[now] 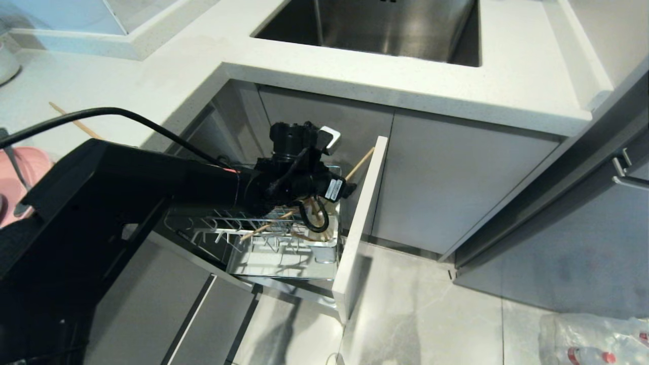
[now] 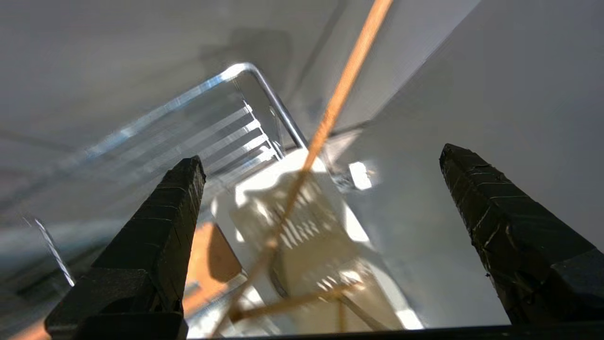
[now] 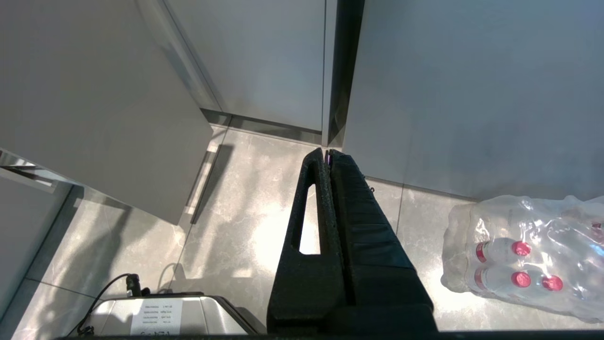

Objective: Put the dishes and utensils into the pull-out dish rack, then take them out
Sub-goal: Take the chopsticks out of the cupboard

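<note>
Left arm over pulled-out dish rack, jaws wide apart, gripping nothing.

Pull-out dish rack (image 1: 284, 253) sticks out from the cabinet below the counter (image 1: 395, 76), grey front panel (image 1: 360, 223) at its outer end. Left gripper (image 2: 321, 189) hangs above the rack's front corner by the panel, fingers spread, white utensil cup (image 2: 306, 236) right under the gap. One chopstick (image 2: 339, 89) stands in the cup and leans up between the fingers, touching neither; second chopstick (image 1: 263, 228) lies tilted across the rack wires. Pink plate (image 1: 20, 177) sits at the counter's left edge, well apart. Right gripper (image 3: 328, 156) is parked low over the floor, fingers pressed together, empty.
</note>
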`<state>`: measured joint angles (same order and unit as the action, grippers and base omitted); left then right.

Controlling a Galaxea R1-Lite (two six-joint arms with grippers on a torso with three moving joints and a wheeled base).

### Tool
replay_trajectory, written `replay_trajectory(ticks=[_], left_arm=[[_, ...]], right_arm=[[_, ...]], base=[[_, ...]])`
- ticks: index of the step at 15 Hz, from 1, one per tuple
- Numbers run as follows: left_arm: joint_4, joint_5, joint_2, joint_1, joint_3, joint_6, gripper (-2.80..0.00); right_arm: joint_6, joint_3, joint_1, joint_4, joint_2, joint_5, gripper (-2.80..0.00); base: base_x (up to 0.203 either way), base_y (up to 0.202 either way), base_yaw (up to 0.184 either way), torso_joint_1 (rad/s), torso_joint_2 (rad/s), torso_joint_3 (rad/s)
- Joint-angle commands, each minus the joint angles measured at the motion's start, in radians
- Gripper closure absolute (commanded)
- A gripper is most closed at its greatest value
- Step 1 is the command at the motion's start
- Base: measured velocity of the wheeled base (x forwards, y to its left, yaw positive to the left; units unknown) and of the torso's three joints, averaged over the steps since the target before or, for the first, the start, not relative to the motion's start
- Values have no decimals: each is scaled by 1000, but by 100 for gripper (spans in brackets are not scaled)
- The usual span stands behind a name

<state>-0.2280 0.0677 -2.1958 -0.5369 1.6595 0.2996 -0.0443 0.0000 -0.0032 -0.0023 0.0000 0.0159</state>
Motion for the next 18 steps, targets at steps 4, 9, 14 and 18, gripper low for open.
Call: replay_trajectory(ticks=[4, 9, 14, 18], left_arm=[[-34, -13, -73, 1, 54, 31, -280], [-36, -16, -153, -3, 145, 39, -280], [-40, -15, -198, -4, 199, 44, -280], [-40, -14, -193, -3, 209, 46, 0]], right_arm=[[0, 0, 0, -1, 1, 0, 0], [0, 0, 0, -1, 0, -1, 0], [0, 0, 0, -1, 0, -1, 0], [0, 0, 0, 0, 0, 0, 0]], base=[[0, 0, 0, 0, 0, 0], [0, 0, 0, 0, 0, 0], [0, 0, 0, 0, 0, 0], [0, 0, 0, 0, 0, 0]])
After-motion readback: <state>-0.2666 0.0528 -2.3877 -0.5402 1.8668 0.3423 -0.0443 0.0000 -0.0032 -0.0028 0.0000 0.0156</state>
